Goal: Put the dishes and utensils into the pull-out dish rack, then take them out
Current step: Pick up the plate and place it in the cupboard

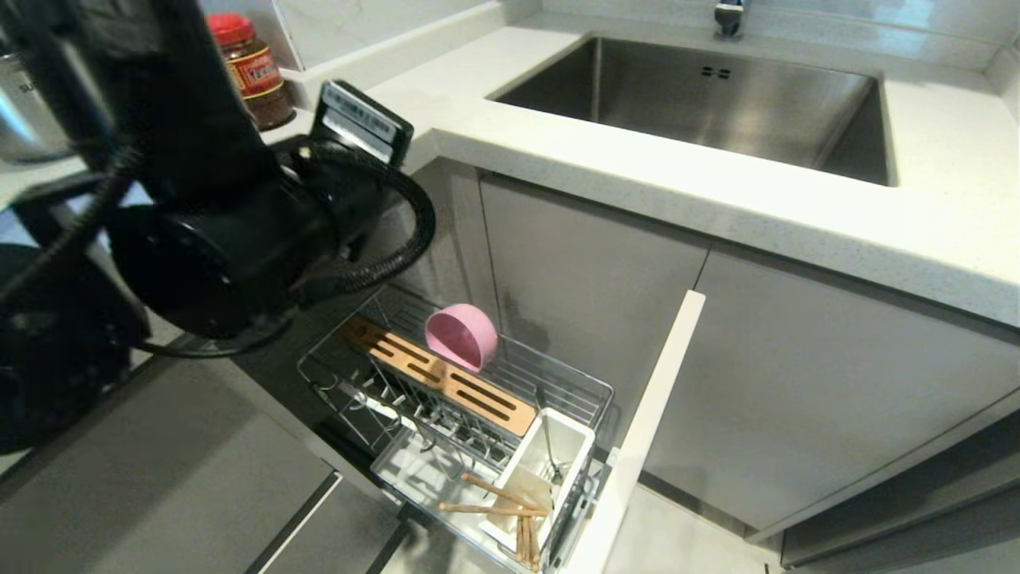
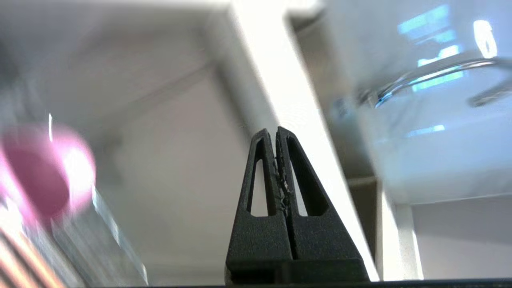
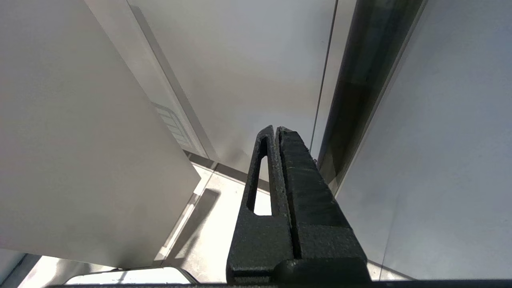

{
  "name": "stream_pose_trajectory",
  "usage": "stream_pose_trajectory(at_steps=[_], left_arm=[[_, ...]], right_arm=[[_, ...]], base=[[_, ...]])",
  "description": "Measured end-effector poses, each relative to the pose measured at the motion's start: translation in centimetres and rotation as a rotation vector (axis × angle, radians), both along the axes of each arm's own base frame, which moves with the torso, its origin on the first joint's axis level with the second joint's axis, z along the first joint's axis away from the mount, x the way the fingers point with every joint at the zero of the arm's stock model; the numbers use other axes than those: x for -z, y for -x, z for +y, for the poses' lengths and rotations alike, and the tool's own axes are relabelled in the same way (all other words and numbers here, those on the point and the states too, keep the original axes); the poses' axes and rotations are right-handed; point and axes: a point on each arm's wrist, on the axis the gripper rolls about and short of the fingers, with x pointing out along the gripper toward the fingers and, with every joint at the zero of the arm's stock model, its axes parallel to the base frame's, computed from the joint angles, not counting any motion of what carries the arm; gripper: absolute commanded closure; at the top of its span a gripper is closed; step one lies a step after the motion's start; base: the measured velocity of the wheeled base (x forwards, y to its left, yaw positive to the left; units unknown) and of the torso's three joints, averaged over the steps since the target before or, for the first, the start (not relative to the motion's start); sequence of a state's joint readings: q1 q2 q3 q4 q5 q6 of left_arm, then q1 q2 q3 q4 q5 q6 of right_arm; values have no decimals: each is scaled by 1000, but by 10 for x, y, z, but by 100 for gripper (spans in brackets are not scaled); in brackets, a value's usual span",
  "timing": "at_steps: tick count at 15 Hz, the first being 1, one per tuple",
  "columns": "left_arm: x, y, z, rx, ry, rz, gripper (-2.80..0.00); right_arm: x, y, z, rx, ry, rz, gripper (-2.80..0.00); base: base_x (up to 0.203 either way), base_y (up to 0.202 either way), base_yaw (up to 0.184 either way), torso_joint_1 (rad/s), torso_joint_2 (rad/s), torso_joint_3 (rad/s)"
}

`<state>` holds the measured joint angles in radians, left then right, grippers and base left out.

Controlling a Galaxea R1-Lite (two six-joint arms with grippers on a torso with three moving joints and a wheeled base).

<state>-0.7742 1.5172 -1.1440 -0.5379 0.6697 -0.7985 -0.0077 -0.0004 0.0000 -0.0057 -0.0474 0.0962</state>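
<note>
Pull-out dish rack (image 1: 510,375) drawn out below the counter, partly loaded.
You see a chrome wire basket with upright prongs, a slotted wooden strip (image 1: 443,377) across it and a white drip tray (image 1: 414,478) beneath. The matte pink bowl (image 1: 461,336) stands on edge against the strip's far side. Wooden chopsticks (image 1: 502,506) lie splayed by the white cutlery cup (image 1: 554,458), where a thin metal utensil (image 1: 548,446) stands.

the pull-out dish rack (image 1: 510,375) sits below the counter (image 1: 717,183), left of the open door (image 1: 637,446). bowl (image 1: 462,336) at far side; chopsticks (image 1: 502,502) near the cutlery cup (image 1: 550,462); sink (image 1: 717,104) beyond.
</note>
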Motion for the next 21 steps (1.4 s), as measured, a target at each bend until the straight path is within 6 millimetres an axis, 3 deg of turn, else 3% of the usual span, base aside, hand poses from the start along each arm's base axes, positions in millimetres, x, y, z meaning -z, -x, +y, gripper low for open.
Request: stream_pose_trajectory(at_steps=[3, 6, 8, 14, 17, 21], left_arm=[[-55, 23, 21, -70, -152, -178, 0], [-82, 27, 43, -223, -448, -262, 0], [-81, 16, 57, -323, -617, -227, 0], [-65, -16, 106, -477, -831, 67, 0], [-57, -14, 131, -448, -882, 241, 0], [-62, -6, 146, -429, -872, 292, 0]], right_arm=[[0, 0, 0, 0, 0, 0, 0], [0, 0, 0, 0, 0, 0, 0], [0, 0, 0, 0, 0, 0, 0], [0, 0, 0, -1, 0, 1, 0], [0, 0, 0, -1, 0, 0, 0], [0, 0, 0, -3, 0, 1, 0]], base=[[0, 0, 0, 0, 0, 0], [0, 0, 0, 0, 0, 0], [0, 0, 0, 0, 0, 0], [0, 0, 0, 0, 0, 0], [0, 0, 0, 0, 0, 0], [0, 0, 0, 0, 0, 0]])
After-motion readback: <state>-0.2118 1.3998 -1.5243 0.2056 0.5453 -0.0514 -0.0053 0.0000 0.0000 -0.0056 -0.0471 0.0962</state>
